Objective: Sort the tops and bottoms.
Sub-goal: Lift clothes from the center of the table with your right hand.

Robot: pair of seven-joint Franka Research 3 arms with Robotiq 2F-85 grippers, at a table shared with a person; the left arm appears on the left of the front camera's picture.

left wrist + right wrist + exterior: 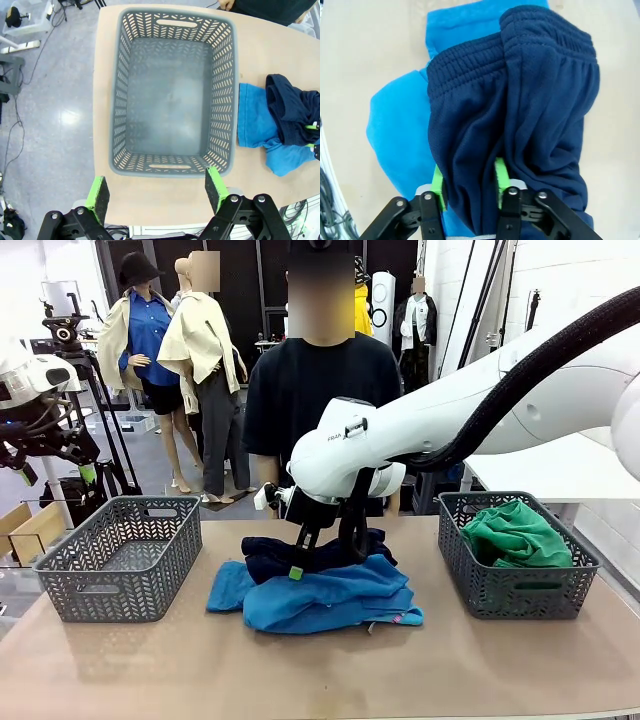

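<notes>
- Clamping navy garment (530,100) fold with right gripper (468,180), grip seemingly firm, for lifting off blue bottoms (395,125).
- Parking left gripper (156,190) spread wide over grey basket (117,100), out of the way.

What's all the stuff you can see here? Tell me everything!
left basket: one, grey, table's left end
right basket: one, grey, table's right end
green garment: one, bright green, inside right basket
navy garment: one, dark navy, atop the middle pile
blue clothes: seemingly two, blue and turquoise, under the navy garment
table: one, tan, under everything
person: one, black T-shirt, far side
left claw: one, black with green pads, open above left basket
right claw: one, same colours, pinching a navy garment fold
</notes>
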